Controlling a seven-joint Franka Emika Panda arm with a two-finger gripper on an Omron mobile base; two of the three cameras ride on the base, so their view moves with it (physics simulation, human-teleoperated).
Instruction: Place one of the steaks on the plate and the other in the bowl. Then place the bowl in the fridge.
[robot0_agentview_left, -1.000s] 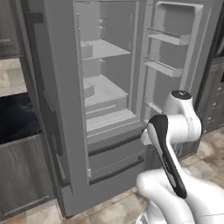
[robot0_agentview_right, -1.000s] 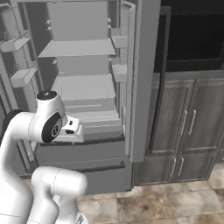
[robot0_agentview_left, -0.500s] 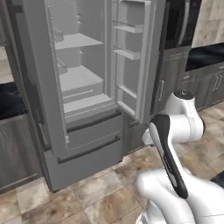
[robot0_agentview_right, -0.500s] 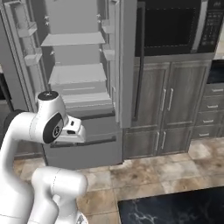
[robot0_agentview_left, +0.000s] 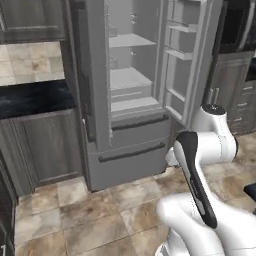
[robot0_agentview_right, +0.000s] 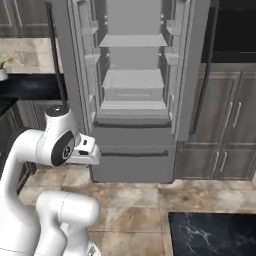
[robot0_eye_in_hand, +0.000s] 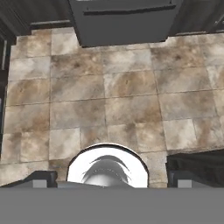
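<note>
- Fridge standing straight ahead with both upper doors swung wide, grey shelves bare; drawers below shut.
- Gripper spread fully apart, grasping nothing, pointing down at the tiled floor.
- No steaks, plate or bowl to be seen anywhere; location impossible to tell.
- Likely risk: open fridge doors jutting into the base's path, inviting a clip from the folded arm while driving.
- Further risk: heading off empty-handed, with the bowl not yet on a shelf.

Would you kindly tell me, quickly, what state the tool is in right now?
Tool: open, its tips set wide apart, holding nothing, pointing down at the tiled floor.
</note>
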